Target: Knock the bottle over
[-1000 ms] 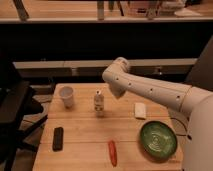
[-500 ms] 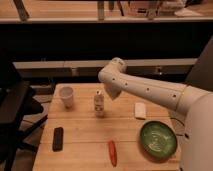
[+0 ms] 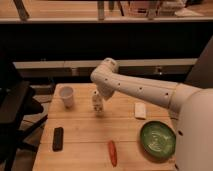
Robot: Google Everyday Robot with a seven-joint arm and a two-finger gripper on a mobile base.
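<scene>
The bottle [image 3: 97,102] was seen tipping to the left at the desk's [image 3: 85,140] twelve o'clock edge. The hand [image 3: 104,95] was held just beside it, at three o'clock, probably giving it a sideways push; its grip couldn't be told.

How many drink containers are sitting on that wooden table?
2: a white cup near the back left corner, and a small bottle just right of it, tilting to the left. The gripper is right beside the bottle. The arm could hide something small.
</scene>
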